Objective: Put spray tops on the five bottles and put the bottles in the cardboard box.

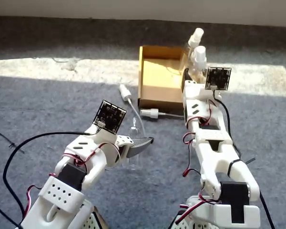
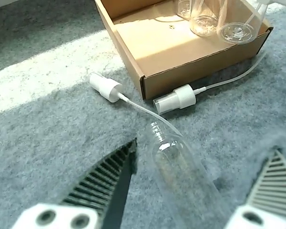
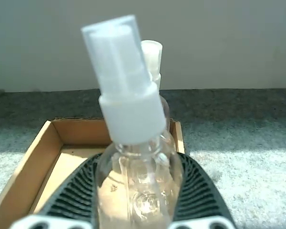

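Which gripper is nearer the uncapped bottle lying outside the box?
Left. The left gripper straddles the uncapped bottle, open; the right gripper is at the cardboard box, shut on a capped bottle.

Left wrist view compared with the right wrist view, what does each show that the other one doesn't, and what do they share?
Left wrist, not right: an uncapped bottle lying on the carpet inside the open left end effector, and two loose spray tops with tubes beside the cardboard box. Right wrist, not left: the right end effector shut on a topped bottle, a second fitted top behind it, and the wall. Both: the box, the carpet, and clear bottle bodies at the box.
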Available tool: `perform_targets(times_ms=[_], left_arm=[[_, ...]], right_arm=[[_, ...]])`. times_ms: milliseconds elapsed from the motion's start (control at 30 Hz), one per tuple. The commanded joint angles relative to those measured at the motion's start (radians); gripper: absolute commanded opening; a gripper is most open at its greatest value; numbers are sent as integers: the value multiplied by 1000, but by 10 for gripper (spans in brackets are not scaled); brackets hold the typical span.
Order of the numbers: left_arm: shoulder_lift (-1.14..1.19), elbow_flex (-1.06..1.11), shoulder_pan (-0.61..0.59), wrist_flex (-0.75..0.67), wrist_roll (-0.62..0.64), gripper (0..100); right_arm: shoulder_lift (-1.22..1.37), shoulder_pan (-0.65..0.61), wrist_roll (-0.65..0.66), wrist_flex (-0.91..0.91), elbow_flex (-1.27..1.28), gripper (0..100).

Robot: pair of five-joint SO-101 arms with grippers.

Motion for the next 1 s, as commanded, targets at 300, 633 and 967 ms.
perform_targets(times_ms=[300, 633, 967], left_arm=[[-5, -4, 13, -21, 5, 364], [-5, -4, 13, -21, 5, 364], [-5, -4, 13, -23, 5, 364]], right_arm=[[-4, 8, -6, -22, -41, 4], [-5, 8, -5, -22, -88, 4], [-2, 8, -5, -22, -90, 4]])
